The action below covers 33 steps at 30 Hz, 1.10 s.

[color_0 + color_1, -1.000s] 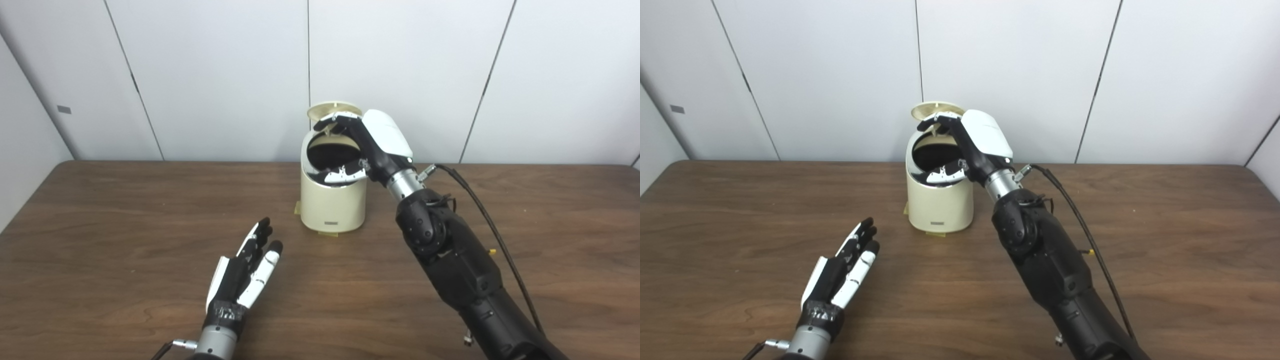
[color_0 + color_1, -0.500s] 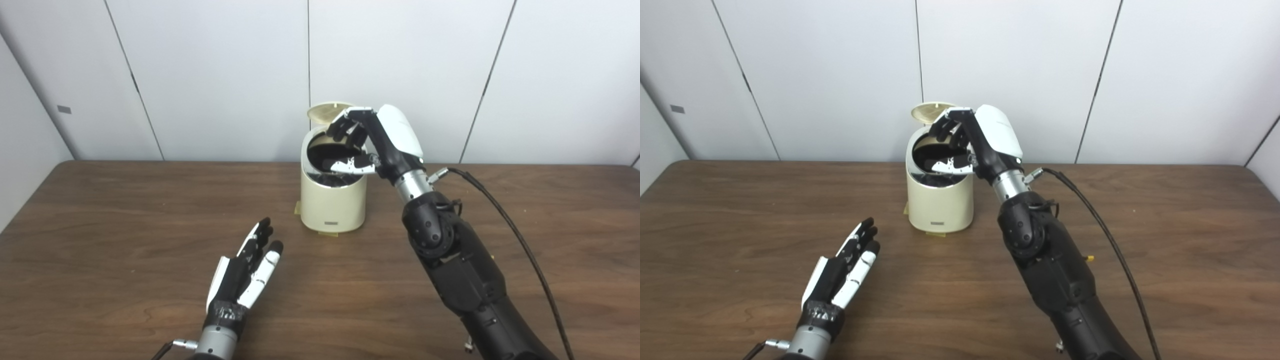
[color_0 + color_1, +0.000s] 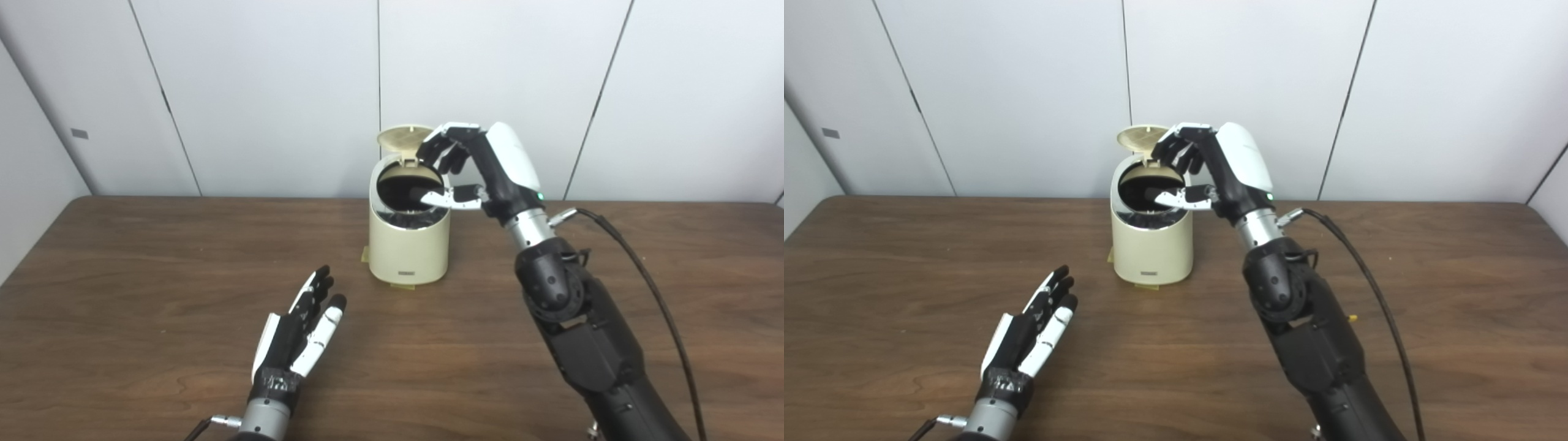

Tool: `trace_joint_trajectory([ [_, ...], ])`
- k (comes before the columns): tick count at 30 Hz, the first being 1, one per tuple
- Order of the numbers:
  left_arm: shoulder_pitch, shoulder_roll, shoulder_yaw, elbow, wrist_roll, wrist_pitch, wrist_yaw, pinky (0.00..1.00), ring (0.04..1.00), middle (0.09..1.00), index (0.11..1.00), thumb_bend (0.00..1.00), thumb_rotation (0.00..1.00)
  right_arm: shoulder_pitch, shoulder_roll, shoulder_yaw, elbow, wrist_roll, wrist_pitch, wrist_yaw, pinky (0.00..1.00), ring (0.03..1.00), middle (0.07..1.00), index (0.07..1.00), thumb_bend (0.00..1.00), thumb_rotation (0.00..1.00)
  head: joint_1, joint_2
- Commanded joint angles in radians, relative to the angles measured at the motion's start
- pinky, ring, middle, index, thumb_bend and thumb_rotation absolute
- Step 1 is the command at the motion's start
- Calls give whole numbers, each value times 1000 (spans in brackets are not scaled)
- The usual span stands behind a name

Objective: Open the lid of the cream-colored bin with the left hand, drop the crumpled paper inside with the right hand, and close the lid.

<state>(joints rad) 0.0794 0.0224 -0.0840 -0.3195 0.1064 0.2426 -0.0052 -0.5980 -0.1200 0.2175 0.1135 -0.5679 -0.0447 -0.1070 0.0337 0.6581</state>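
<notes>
Your wooden surface [image 3: 153,257] carries the cream-colored bin [image 3: 409,248], whose small front label is too tiny to read. Its lid [image 3: 401,136] stands tipped up at the back, and the inside looks dark; you cannot make out the paper there. Your right robot hand [image 3: 484,168] hovers over the bin's right rim, fingers curled, empty. Your left robot hand [image 3: 300,331] rests open, near the bin's front-left.
</notes>
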Motion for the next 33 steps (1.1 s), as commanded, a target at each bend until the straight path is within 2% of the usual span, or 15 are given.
trace_joint_trajectory([
  [1, 4, -28, 15, -17, -20, -34, 17, 1000, 962, 943, 987, 547, 712, 1, -22, -35, -63, 17, 0, -6, 338, 435, 511, 493, 501, 0, -1, -1],
  [3, 0, -34, 33, -14, -44, -32, 22, 990, 958, 950, 991, 530, 741, 30, -21, -63, -93, 43, 8, -2, 343, 431, 500, 499, 502, 0, -2, -1],
  [8, -22, -45, 90, -13, -111, -19, 27, 953, 945, 942, 976, 509, 673, 123, -10, -156, -192, 169, 91, 36, 349, 436, 484, 512, 502, 0, 5, -1],
  [11, -50, -38, 117, -11, -142, -5, 25, 930, 936, 941, 979, 503, 669, 171, 9, -220, -267, 257, 234, 74, 404, 437, 488, 513, 517, 0, 6, 0],
  [13, -77, -26, 130, -13, -150, 17, 26, 926, 932, 943, 980, 505, 678, 218, 27, -272, -324, 365, 327, 109, 419, 429, 497, 521, 516, 0, 3, -2],
  [14, -85, -22, 133, -13, -153, 24, 25, 932, 933, 947, 981, 503, 681, 234, 33, -288, -343, 402, 360, 122, 455, 496, 492, 510, 519, 4, 3, -2],
  [15, -98, -16, 139, -11, -160, 29, 23, 934, 933, 948, 981, 502, 683, 261, 41, -302, -371, 434, 398, 132, 467, 519, 490, 506, 520, 6, 2, -3],
  [17, -121, -8, 148, -4, -173, 38, 18, 936, 943, 960, 990, 507, 692, 304, 49, -313, -402, 468, 438, 139, 536, 611, 641, 499, 506, 130, -2, -2],
  [18, -134, -7, 153, -2, -180, 49, 20, 935, 945, 962, 991, 507, 695, 331, 51, -311, -415, 478, 448, 141, 550, 629, 665, 498, 505, 146, -5, -2],
  [19, -143, -6, 157, 0, -186, 56, 21, 936, 948, 965, 989, 500, 698, 346, 51, -308, -422, 483, 453, 140, 581, 661, 702, 633, 546, 303, -8, -2],
  [21, -171, 3, 159, 2, -210, 86, 8, 961, 964, 983, 995, 476, 736, 403, 49, -295, -441, 496, 447, 151, 626, 699, 727, 720, 560, 451, -12, -3],
  [24, -202, 16, 155, 13, -232, 113, -12, 975, 973, 991, 983, 479, 755, 453, 60, -291, -460, 532, 452, 161, 732, 793, 799, 777, 555, 617, -9, -6],
  [27, -234, 24, 142, 23, -237, 134, -28, 996, 984, 998, 987, 482, 781, 492, 69, -286, -471, 555, 454, 161, 879, 924, 897, 843, 615, 816, -6, -7],
  [30, -269, 24, 130, 32, -232, 150, -28, 992, 978, 995, 981, 482, 793, 523, 93, -287, -482, 575, 466, 149, 905, 948, 921, 852, 631, 873, -6, -11],
  [33, -308, 29, 126, 48, -227, 161, -28, 989, 992, 999, 987, 498, 813, 551, 109, -289, -483, 617, 438, 158, 958, 980, 955, 884, 601, 948, -9, -15],
])
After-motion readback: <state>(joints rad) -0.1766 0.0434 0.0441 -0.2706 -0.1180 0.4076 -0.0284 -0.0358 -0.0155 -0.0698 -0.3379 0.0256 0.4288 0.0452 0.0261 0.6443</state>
